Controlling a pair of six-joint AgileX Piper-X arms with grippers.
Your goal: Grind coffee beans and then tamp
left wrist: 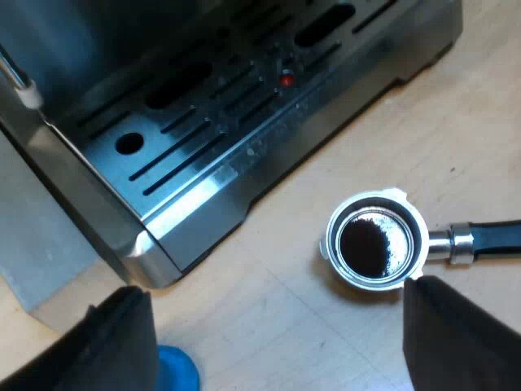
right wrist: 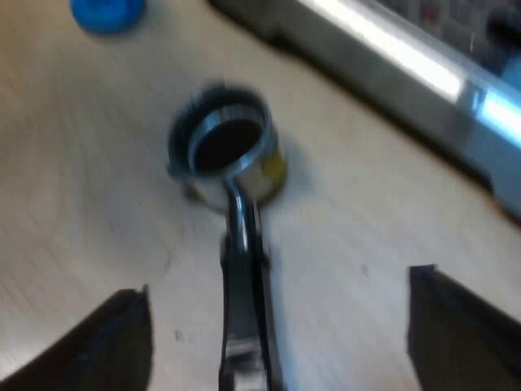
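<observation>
The metal holder [left wrist: 376, 240] rests on the wooden table just off the espresso machine's [left wrist: 244, 106] drip tray, with dark ground coffee in its basket. Its dark handle [left wrist: 496, 239] points away from the machine. My left gripper [left wrist: 277, 289] hovers open above the table beside the holder, nothing between its fingers. A blue tamper [left wrist: 175, 371] peeks out by one left finger [left wrist: 122, 342]. In the right wrist view the holder [right wrist: 228, 147] lies ahead and its handle [right wrist: 244, 285] runs back between the wide-apart fingers of my open right gripper [right wrist: 277, 285], untouched. The blue tamper [right wrist: 106, 12] stands beyond the holder.
The machine's slotted steel drip tray [left wrist: 187, 155] with a small red float [left wrist: 286, 80] borders the work area, and its front edge [right wrist: 407, 65] runs past the holder. Bare wooden table [left wrist: 269, 326] lies around the holder.
</observation>
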